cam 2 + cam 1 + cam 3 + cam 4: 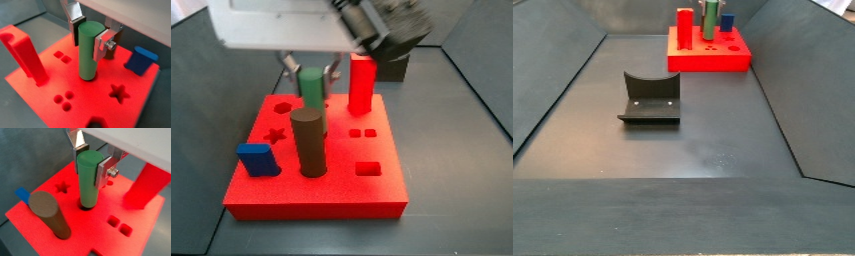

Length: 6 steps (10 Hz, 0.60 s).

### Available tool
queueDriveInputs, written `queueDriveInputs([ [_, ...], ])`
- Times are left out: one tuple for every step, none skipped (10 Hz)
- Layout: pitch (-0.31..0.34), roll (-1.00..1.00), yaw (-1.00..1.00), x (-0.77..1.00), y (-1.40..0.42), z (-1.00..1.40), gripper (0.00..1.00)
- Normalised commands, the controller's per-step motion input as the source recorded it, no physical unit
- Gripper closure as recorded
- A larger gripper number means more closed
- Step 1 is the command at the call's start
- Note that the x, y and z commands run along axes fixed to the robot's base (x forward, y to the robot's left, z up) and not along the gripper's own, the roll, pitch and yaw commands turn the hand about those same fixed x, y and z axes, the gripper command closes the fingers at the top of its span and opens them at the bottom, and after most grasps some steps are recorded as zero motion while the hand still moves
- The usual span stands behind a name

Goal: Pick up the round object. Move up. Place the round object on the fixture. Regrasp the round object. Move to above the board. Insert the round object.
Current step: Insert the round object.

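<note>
The green round object (88, 183) hangs upright with its lower end just above the round hole of the red board (140, 228). It shows in both wrist views (88, 55) and in both side views (310, 88) (710, 18). My gripper (90, 168) is above the board, and its silver fingers (101, 44) press the peg's upper part from both sides. The dark fixture (651, 97) stands on the floor apart from the board (714, 58) and holds nothing.
A tall red post (23, 55), a dark brown cylinder (50, 215) and a blue block (140, 59) stand on the board around the peg. Star, round and square holes are cut in its top. Dark sloping walls (567, 90) enclose the floor.
</note>
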Motion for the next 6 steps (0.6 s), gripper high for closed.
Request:
queueDriveInputs([
  [-0.07, -0.02, 0.0, -0.17, -0.05, -0.23, 1.0],
  [-0.014, -0.03, 0.0, 0.0, -0.07, -0.21, 1.0],
  [0.0, -0.03, 0.0, 0.11, -0.05, -0.18, 1.0],
  [0.004, -0.01, -0.03, 0.23, -0.03, -0.12, 1.0],
  [0.027, 0.0, -0.07, 0.32, -0.07, -0.11, 1.0],
  [0.067, -0.01, -0.11, 0.5, -0.02, -0.14, 1.0],
])
